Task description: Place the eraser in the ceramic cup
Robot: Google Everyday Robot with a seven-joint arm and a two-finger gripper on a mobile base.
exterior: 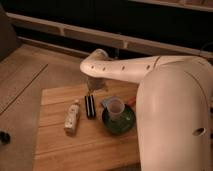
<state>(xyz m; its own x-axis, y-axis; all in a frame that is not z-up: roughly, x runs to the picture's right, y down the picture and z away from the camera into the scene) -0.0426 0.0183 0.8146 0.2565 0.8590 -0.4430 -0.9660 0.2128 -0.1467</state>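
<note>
The eraser (90,106), a small black bar with a lighter stripe, lies on the wooden table (60,150) between the bottle and the bowl. The ceramic cup (116,106), pale and tapered, stands upright inside the dark green bowl (122,124). My white arm reaches in from the right, and its gripper (93,86) hangs just behind and above the eraser, open, with nothing in it. The arm's end hides most of the gripper.
A pale yellowish bottle (73,118) lies on the table left of the eraser. A small orange thing (131,101) shows behind the bowl. My bulky arm covers the table's right side. Carpeted floor lies left of the table edge.
</note>
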